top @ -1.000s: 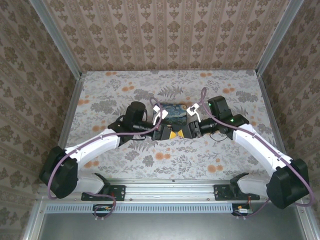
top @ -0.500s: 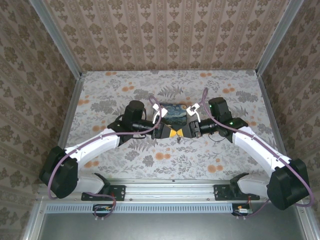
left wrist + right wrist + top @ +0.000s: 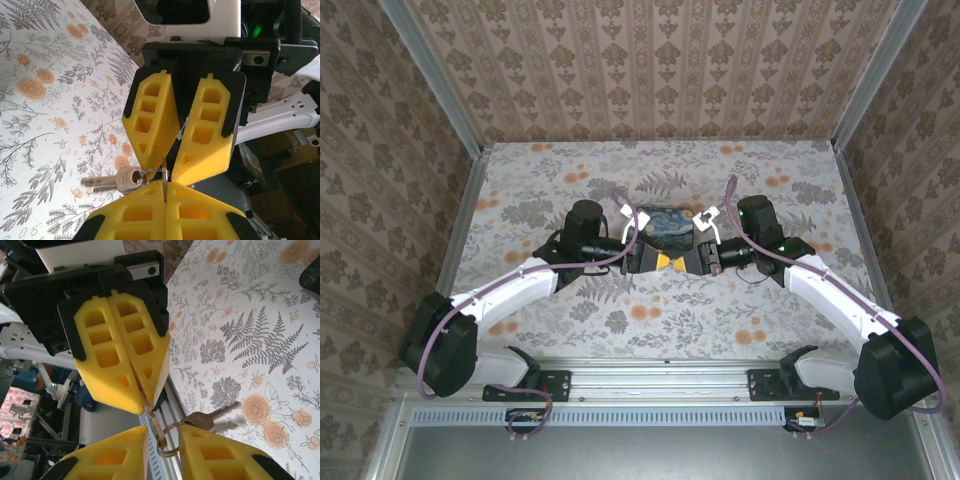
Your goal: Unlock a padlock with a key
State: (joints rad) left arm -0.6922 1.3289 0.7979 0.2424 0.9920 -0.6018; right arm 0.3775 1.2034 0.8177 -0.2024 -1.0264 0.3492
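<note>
My left gripper (image 3: 165, 186) is shut on a silver key (image 3: 164, 179), seen edge-on between its yellow fingers. A key ring (image 3: 167, 442) runs through that key, and a second key (image 3: 112, 181) dangles from it above the table. My right gripper (image 3: 162, 432) faces the left one tip to tip, open, with a finger on each side of the held key (image 3: 151, 415). In the top view the left gripper (image 3: 656, 262) and the right gripper (image 3: 682, 262) meet just in front of the dark blue box (image 3: 670, 222). The small brass padlock is hidden.
The floral tablecloth (image 3: 620, 310) spreads around the arms. Patterned walls close in the back and both sides. The metal rail (image 3: 660, 365) with the arm bases runs along the near edge.
The right gripper has closed partway around the key held by the left gripper. The left gripper has drifted slightly towards the blue box.
</note>
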